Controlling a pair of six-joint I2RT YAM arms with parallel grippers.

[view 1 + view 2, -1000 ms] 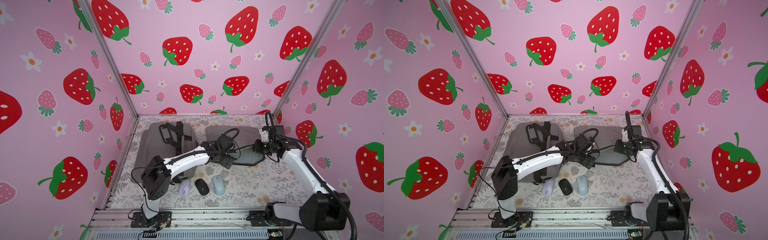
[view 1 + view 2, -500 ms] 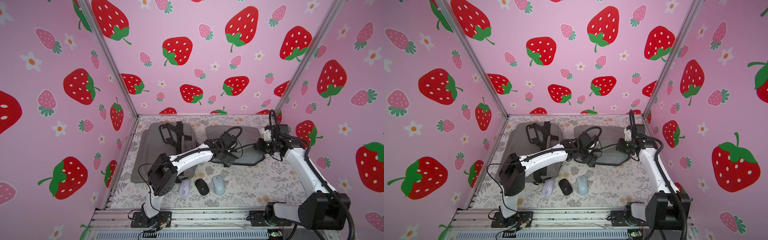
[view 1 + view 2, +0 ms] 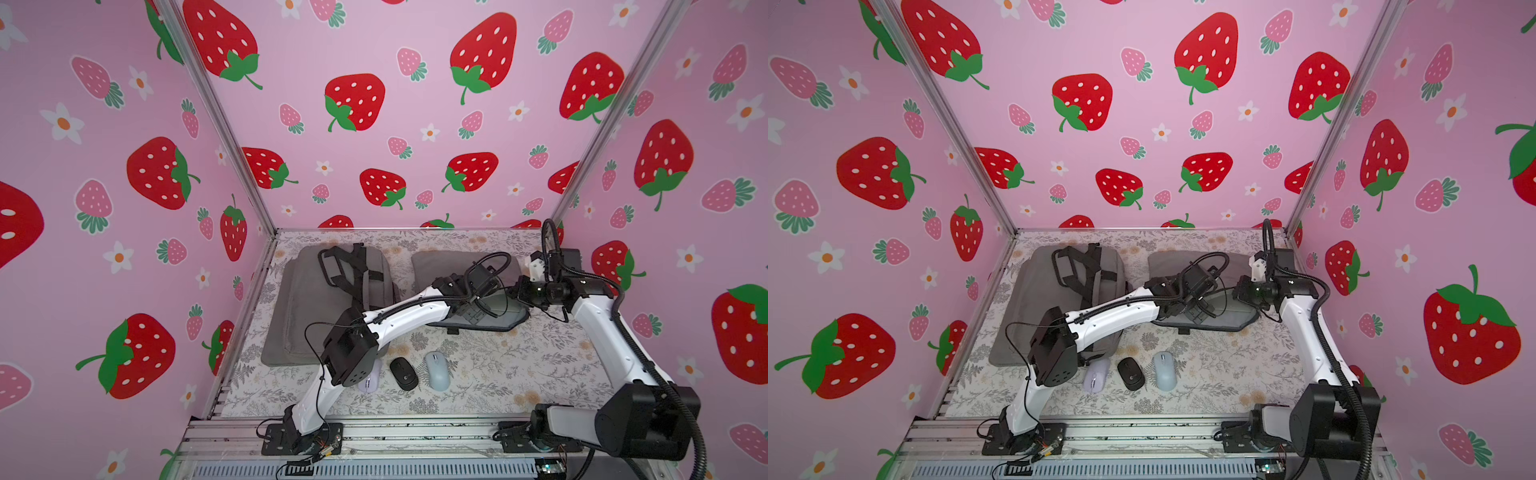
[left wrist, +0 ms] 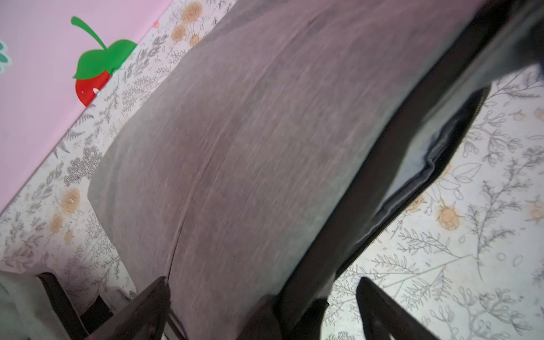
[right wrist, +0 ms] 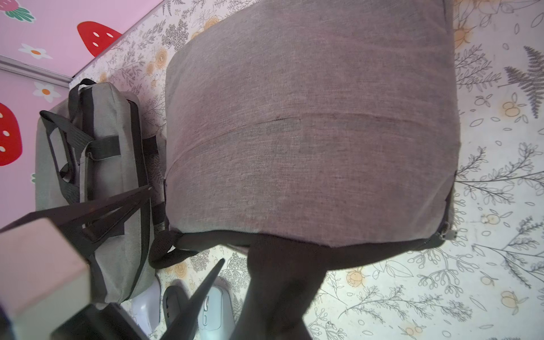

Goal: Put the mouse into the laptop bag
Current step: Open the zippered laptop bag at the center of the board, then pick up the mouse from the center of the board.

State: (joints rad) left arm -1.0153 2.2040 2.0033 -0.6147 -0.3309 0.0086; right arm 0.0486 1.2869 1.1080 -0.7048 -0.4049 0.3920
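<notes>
Left gripper (image 3: 478,311) moves further across the laptop bag (image 3: 440,266), wide open and empty, while 3 mice (image 3: 403,373) lie back nearer its base.

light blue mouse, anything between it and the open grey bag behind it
Nothing visible: only bare floral cloth lies between the light blue mouse and the grey bag mouth. The left gripper hovers open above that mouth.

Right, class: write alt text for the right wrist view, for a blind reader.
A grey laptop bag fills the view, on a floral table cover, its black edge pinched by the shut right gripper. A second grey bag and three mice lie nearby.
</notes>
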